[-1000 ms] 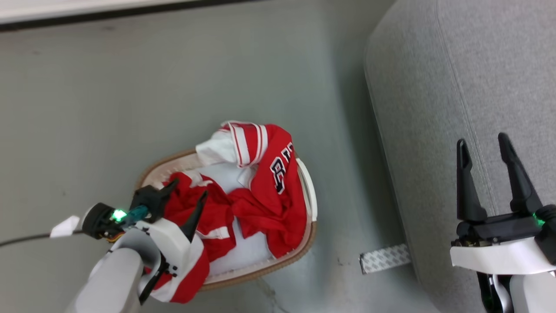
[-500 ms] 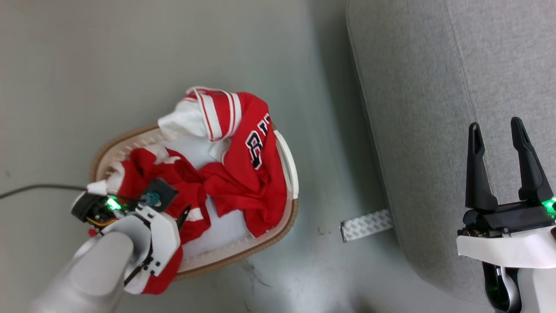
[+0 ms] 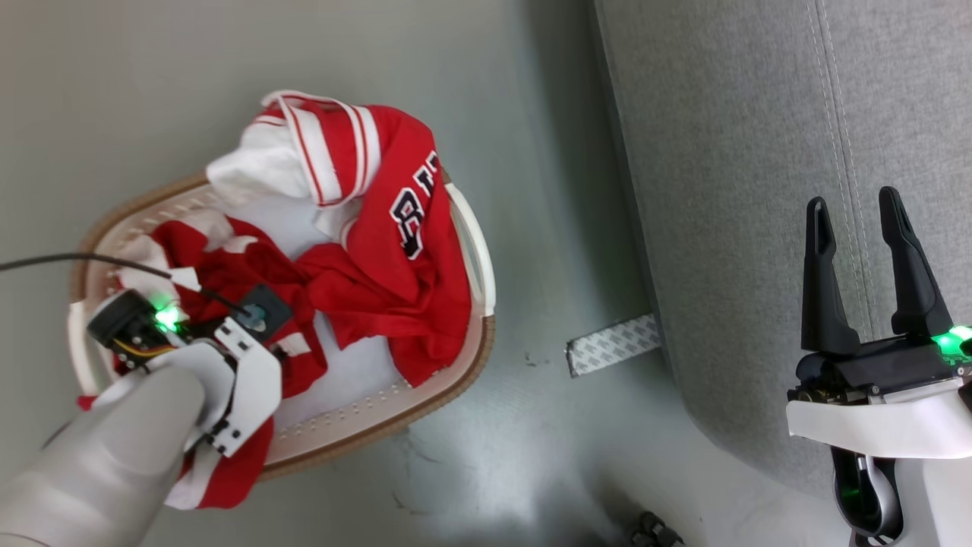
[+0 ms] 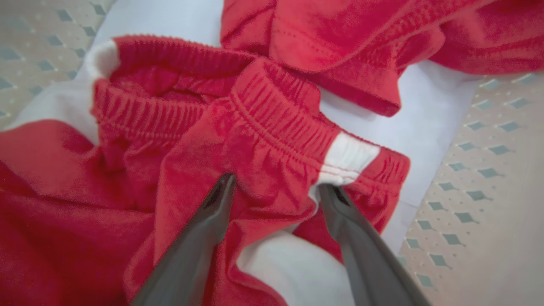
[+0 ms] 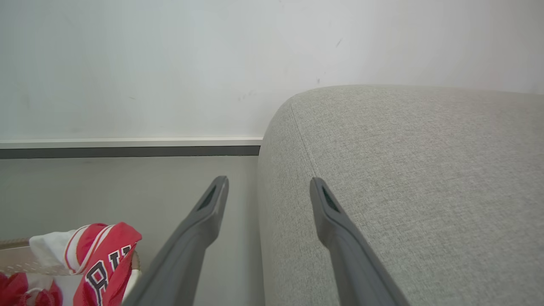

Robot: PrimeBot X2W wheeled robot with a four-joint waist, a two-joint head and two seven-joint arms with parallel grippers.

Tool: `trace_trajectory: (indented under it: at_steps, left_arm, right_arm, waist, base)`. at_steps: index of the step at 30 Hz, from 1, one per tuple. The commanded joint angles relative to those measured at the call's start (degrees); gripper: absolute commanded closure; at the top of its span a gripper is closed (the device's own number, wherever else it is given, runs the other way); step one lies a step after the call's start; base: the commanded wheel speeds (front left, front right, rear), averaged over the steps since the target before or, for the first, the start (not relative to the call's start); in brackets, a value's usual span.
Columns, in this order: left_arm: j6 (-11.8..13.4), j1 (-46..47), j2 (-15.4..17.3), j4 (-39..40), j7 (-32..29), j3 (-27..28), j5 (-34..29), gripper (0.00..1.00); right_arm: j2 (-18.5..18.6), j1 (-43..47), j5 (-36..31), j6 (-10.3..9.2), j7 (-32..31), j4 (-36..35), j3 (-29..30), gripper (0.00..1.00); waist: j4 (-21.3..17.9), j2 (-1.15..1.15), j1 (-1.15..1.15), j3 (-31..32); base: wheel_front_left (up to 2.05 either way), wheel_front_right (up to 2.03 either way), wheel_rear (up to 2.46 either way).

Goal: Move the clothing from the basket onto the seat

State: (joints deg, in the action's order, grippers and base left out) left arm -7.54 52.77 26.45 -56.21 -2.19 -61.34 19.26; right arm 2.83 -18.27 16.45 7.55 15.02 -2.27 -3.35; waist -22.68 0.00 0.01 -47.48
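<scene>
Head view: the right pincer (image 3: pixel 852 201) stands with its two fingers spread and nothing between them, poised above the grey seat (image 3: pixel 721 190). Well to its left, on the floor (image 3: pixel 228 76), sits the basket (image 3: pixel 484 281), and all the clothing (image 3: pixel 395 289) is in it or draped over its rim; the lettered jersey hangs over the side nearest this pincer. A strip of patterned tape (image 3: pixel 611 346) lies on the floor between the basket and the seat. The left forearm (image 3: pixel 114 456) reaches down into the basket's near end, its fingers hidden under the wrist housing, and a dark cable (image 3: pixel 68 260) trails off from it. Left wrist view: the left pincer (image 4: pixel 278 183) is spread wide, both tips pressed into the red cloth, with a fold just below a gathered waistband (image 4: pixel 280 114) lying between them. A white patch touches the right tip. A pale pad (image 4: pixel 425 97) lies under the clothing, and the basket's perforated wall shows beyond it to the right. Right wrist view: the right pincer is open and empty, its right finger over the seat's rounded edge and its left finger over the floor. The clothing shows low to its left, below a pale wall (image 5: pixel 170 63).
</scene>
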Motion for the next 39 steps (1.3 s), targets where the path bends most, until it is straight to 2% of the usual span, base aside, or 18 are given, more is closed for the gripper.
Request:
trace_trajectory:
  at_steps: [1,10,11,12,13,14,15,16,21,25,34,39]
  left_arm:
    - [0.08,1.09,0.95,-0.73,-0.16,-0.66,0.77,0.00]
    - [0.08,2.98,1.50,-3.18,-0.42,-3.43,3.90,0.00]
    - [0.08,3.11,1.53,-3.47,-0.45,-3.72,4.36,0.09]
    - [0.08,3.22,1.55,-3.72,-0.35,-4.05,4.72,0.27]
    - [0.08,3.24,1.53,-3.93,-0.21,-4.38,5.09,0.51]
    - [0.08,3.27,1.44,-4.10,-0.07,-4.75,5.35,0.58]
    - [0.08,3.37,1.32,-4.19,0.34,-5.07,5.48,0.87]
    - [0.07,3.32,1.11,-4.33,0.71,-5.32,5.59,1.00]
    - [0.08,2.76,-0.53,-5.37,2.80,-5.74,6.97,1.00]
    - [0.08,1.04,-3.19,-5.38,6.45,-5.25,9.34,1.00]
    - [0.08,-3.96,-10.39,-6.58,13.64,-3.56,15.27,1.00]
    - [0.08,-6.21,-12.78,-6.02,16.42,-2.18,18.09,1.00]
  right_arm:
    - [-0.01,-0.64,0.55,-0.12,0.11,-0.27,-0.18,0.00]
    - [-0.02,-0.51,1.82,-0.12,0.11,-0.44,-1.20,0.00]
    - [-0.02,-0.48,1.89,-0.12,0.11,-0.44,-1.30,0.00]
    - [-0.02,-0.51,2.01,-0.12,0.11,-0.34,-1.35,0.00]
    - [-0.02,-0.53,2.07,-0.12,0.11,-0.24,-1.41,0.00]
    - [-0.02,-0.52,2.05,-0.12,0.11,-0.14,-1.42,0.00]
    - [-0.02,-0.56,1.99,-0.12,0.11,0.02,-1.37,0.00]
    - [-0.02,-0.64,1.92,-0.12,0.11,0.22,-1.27,0.00]
    - [-0.01,-0.48,0.97,-0.12,0.11,0.59,-0.47,0.00]
    - [0.00,0.03,-0.44,-0.12,0.11,1.25,0.70,0.00]
    - [0.04,2.21,-5.44,-0.12,0.11,3.30,3.13,0.00]
    - [0.04,3.61,-7.71,-0.12,0.11,4.93,3.65,0.00]
  waist:
    - [-1.01,0.00,-0.01,-1.20]
    - [-2.55,0.00,-0.01,-2.73]
    - [-2.67,0.00,-0.01,-2.79]
    - [-2.76,0.00,-0.01,-2.80]
    - [-2.83,0.00,-0.01,-2.75]
    - [-2.84,0.00,-0.01,-2.66]
    - [-2.83,0.00,-0.01,-2.53]
    - [-2.78,0.00,-0.01,-2.28]
    - [-1.84,0.00,-0.01,0.12]
    - [0.03,0.00,-0.01,4.15]
    - [6.62,0.00,-0.01,17.79]
    - [9.70,0.00,-0.01,25.07]
  base:
    - [0.00,0.00,0.00]
    - [0.00,0.00,0.00]
    - [0.00,0.00,0.00]
    - [0.00,0.00,0.00]
    - [0.00,0.00,0.00]
    - [0.00,0.00,0.00]
    - [0.00,0.00,0.00]
    - [0.00,0.00,0.00]
    - [0.00,0.00,0.00]
    - [0.00,0.00,0.00]
    - [0.00,0.00,0.00]
    - [0.00,0.00,0.00]
